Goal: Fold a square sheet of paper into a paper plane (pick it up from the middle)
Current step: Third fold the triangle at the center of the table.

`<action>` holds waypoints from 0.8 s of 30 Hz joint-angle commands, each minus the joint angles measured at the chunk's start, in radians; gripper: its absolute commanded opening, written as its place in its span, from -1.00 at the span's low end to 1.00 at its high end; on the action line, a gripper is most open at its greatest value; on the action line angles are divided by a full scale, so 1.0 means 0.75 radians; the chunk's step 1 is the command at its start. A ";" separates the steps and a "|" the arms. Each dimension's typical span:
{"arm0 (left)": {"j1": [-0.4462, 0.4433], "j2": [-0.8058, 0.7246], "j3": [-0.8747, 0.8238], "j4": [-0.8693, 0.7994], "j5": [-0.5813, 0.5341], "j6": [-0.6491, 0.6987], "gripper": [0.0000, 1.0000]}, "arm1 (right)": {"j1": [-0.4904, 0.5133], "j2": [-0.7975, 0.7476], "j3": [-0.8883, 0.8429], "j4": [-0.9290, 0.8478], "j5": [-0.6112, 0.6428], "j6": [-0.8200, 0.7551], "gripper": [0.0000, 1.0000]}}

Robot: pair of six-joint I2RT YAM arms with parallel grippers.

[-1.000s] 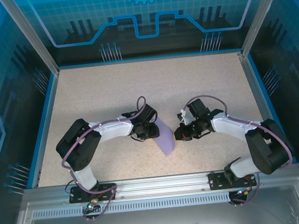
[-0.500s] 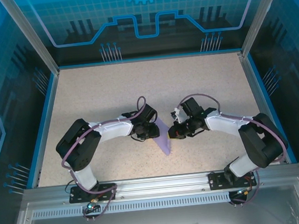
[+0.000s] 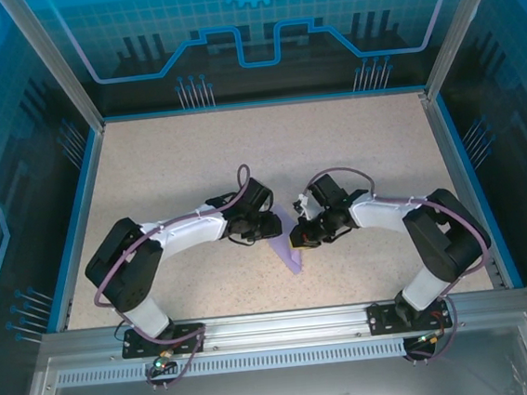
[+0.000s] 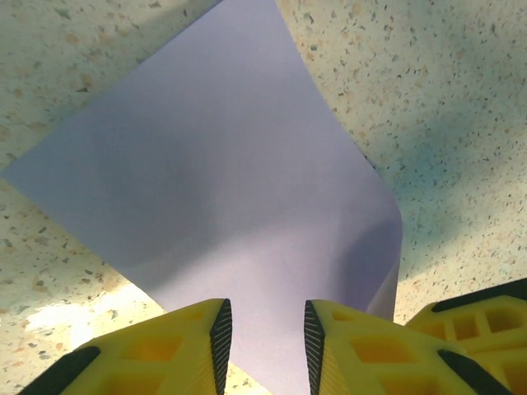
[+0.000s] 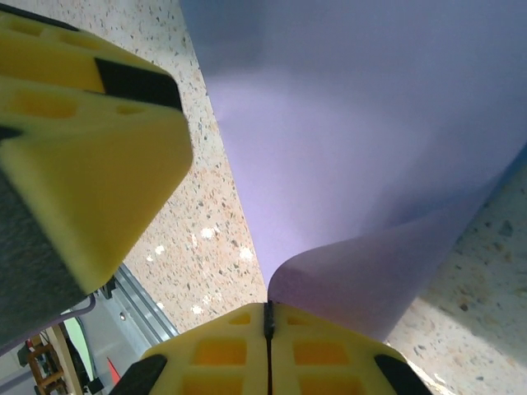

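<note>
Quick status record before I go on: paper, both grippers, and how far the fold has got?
paper: lavender sheet of paper, lying on the table between the two arms
paper shape: mostly flat, one edge curled up and over
left gripper: fingers apart, set over the sheet, paper showing in the gap
right gripper: fingers shut on the curled edge
spacing: the two grippers are close together, on opposite sides of the sheet
fold progress: one side being lifted over; no finished plane yet

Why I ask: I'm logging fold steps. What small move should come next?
Probably lay the paper's pinched edge down flat: the right fingers are shut on that curled-up edge, and the left fingers stand open with the paper between them.
</note>
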 commanded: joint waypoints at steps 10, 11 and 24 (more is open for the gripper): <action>0.088 0.029 -0.063 0.010 0.034 0.075 -0.42 | 0.038 0.068 0.064 0.020 0.025 0.027 -0.85; 0.091 0.040 -0.060 0.014 0.038 0.077 -0.42 | 0.042 0.072 0.066 0.018 0.028 0.027 -0.85; 0.090 0.126 -0.051 0.053 0.069 0.083 -0.42 | 0.055 0.098 0.083 0.032 0.041 0.045 -0.84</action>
